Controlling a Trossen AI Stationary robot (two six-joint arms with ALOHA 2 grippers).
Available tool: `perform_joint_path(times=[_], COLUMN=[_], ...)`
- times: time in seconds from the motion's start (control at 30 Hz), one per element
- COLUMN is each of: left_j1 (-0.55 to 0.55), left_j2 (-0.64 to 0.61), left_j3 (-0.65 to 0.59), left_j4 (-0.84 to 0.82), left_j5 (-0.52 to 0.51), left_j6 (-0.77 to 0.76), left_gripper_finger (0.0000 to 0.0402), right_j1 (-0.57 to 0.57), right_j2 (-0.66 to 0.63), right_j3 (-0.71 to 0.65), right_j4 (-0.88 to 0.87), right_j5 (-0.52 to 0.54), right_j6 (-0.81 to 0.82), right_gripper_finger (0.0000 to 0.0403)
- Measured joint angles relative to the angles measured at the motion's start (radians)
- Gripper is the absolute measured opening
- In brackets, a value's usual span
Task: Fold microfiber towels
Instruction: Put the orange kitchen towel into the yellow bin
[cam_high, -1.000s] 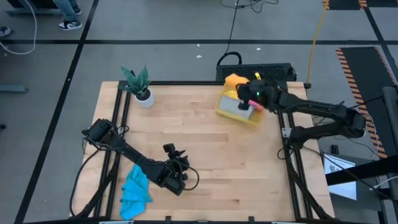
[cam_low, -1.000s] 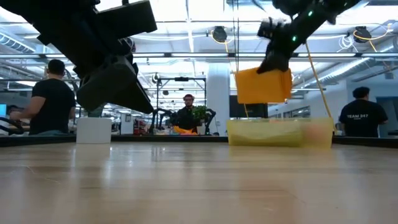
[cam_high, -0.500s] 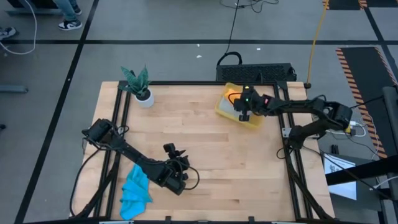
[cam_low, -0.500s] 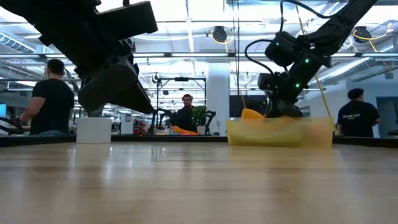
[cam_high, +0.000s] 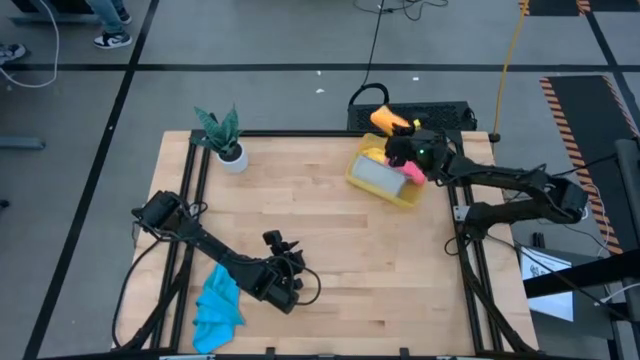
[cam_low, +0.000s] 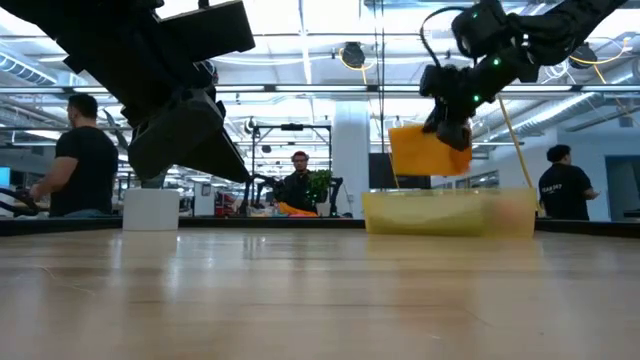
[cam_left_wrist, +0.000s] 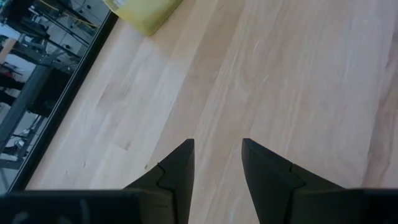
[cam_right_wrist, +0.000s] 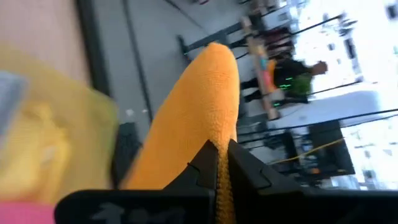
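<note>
Right pincer (cam_high: 392, 137) clamped on orange towel (cam_high: 388, 120), held long-axis roughly level above yellow bin (cam_high: 383, 183) at worktop (cam_high: 330, 230) far edge; left pincer (cam_left_wrist: 216, 163), fingers apart & empty, w/ blue towel (cam_high: 217, 307) just beside it.

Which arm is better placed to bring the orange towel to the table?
Right. Its end effector is shut on the orange towel, lifted above the bin. The left end effector is empty, near the blue towel.

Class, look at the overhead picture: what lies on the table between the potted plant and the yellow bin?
Nothing: in the high view the stretch between the plant and the bin is bare wood.
</note>
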Motion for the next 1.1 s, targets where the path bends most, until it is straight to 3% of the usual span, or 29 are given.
perform_joint_path(times=[0.1,0.33,0.47,0.73,0.93,1.1], left_j1=[0.0,0.0,0.0,0.0,0.0,0.0], left_j2=[0.0,0.0,0.0,0.0,0.0,0.0], left_j3=[0.0,0.0,0.0,0.0,0.0,0.0], left_j4=[0.0,0.005,0.008,0.014,0.02,0.02], left_j5=[0.0,0.0,0.0,0.0,0.0,0.0], left_j6=[0.0,0.0,0.002,0.005,0.007,0.007], left_gripper_finger=[0.0136,0.0136,0.0136,0.0136,0.0136,0.0136], right_j1=[-0.018,-0.04,-0.027,-0.025,-0.025,-0.036], right_j2=[0.002,0.155,0.22,0.215,0.182,0.114], right_j3=[0.0,-0.065,-0.101,-0.114,-0.115,-0.115], right_j4=[0.041,0.052,0.073,0.078,0.126,0.256], right_j5=[-0.012,-0.227,-0.243,-0.423,-0.361,-0.172], right_j6=[-0.026,0.051,0.093,0.241,0.205,0.015], right_gripper_finger=[0.0006,0.0006,0.0006,0.0006,0.0006,0.0006])
